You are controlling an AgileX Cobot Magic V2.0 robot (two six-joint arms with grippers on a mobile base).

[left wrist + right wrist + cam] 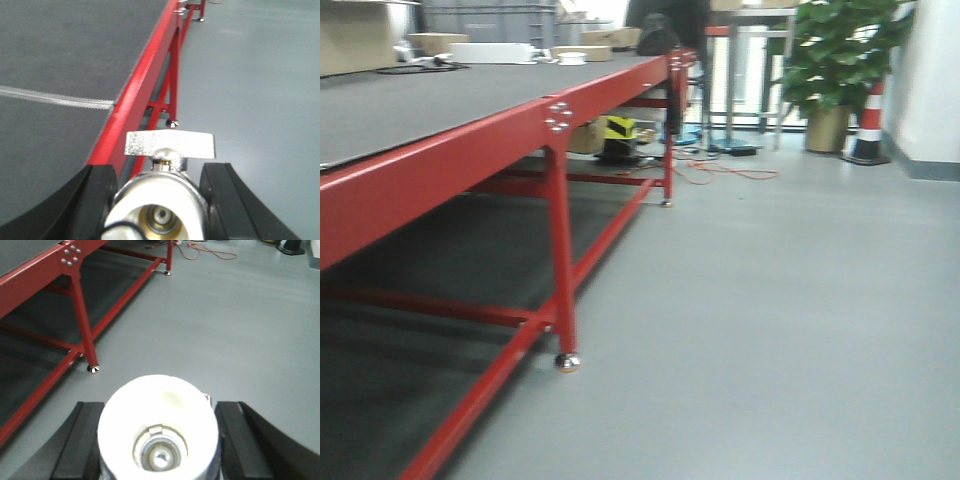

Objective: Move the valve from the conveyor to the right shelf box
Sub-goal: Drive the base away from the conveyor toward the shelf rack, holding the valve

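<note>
In the left wrist view my left gripper point(159, 197) is shut on a silvery valve point(170, 145) with a flat handle on top. Its open end faces the camera between the black fingers point(85, 200). It hangs over the red edge of the conveyor point(145, 85), with the grey belt point(60, 60) to the left. In the right wrist view my right gripper point(158, 442) is shut on a second valve point(158, 410), whose round white cap faces the camera, above the grey floor beside the conveyor's red leg point(82, 315). The front view shows the conveyor point(470, 150) but neither gripper. No shelf box is in view.
Boxes and a white tray point(490, 50) lie at the belt's far end. A potted plant point(835, 60) and a striped traffic cone point(870, 125) stand at the back right. An orange cable point(720, 172) lies on the floor. A yellow-black object point(620, 128) sits under the conveyor.
</note>
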